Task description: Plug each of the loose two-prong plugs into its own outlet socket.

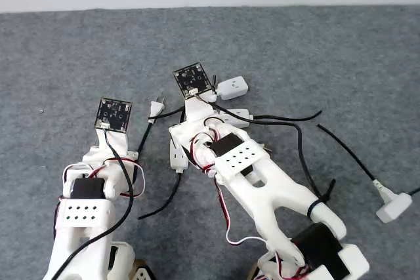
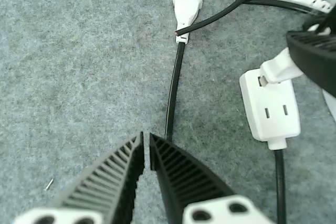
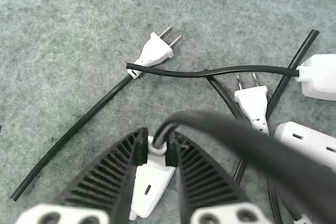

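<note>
**Plug work: right gripper (image 3: pixel 157 139) grasping, left gripper (image 2: pixel 146 148) with nothing**

Between the fingers of the right gripper sits a small white plastic plug with a thick black cord (image 3: pixel 156 148). The fingers are clenched on it, and the cord rises out at the fingertips. The front of this held plug touches the far end of a white rectangular outlet socket with several slots (image 2: pixel 270 111). How deep the prongs are inside, I cannot tell. The socket lies flat on the grey felt-like table cover (image 1: pixel 65 50), between the two arms.

A loose flat white two-prong plug on a thin black cord (image 2: pixel 187 6) lies ahead of the left gripper, with its prongs pointing away. The fingers of the left gripper are pressed together with nothing between them, just above this cord.

A second loose white plug (image 3: pixel 252 103) lies near two other white sockets, one at the far side (image 1: pixel 233 86) and one closer (image 1: pixel 230 117). A fourth white socket on its own cord (image 1: pixel 394 208) lies well apart, at the right edge of the cover
</note>
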`<act>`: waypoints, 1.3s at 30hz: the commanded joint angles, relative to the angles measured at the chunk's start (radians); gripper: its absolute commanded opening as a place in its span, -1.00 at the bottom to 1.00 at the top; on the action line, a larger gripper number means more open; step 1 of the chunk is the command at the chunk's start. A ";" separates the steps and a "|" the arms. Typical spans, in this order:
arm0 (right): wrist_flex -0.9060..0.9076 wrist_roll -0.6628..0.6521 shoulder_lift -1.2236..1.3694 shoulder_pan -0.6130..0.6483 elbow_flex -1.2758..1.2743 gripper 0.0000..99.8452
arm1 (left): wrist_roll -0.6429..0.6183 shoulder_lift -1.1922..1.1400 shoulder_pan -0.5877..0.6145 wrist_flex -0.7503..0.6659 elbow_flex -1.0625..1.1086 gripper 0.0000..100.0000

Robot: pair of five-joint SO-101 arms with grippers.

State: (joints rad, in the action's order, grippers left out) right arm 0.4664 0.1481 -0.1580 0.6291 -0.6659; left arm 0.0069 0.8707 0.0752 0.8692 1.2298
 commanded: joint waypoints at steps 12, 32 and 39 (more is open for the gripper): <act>-0.051 -0.012 0.062 -0.008 0.054 -0.99 | 0.011 0.006 -0.002 -0.020 -0.028 -0.96; 0.148 -0.173 0.108 0.054 -0.009 -0.98 | 0.011 0.006 0.002 -0.025 -0.027 -0.96; 0.226 -0.166 0.108 0.099 0.049 -0.63 | 0.011 0.006 0.005 -0.025 -0.027 -0.96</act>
State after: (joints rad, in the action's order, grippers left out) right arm 0.6337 -0.0100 -0.0522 0.6859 -0.6490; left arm 0.0069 0.8707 0.0752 0.8692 1.2298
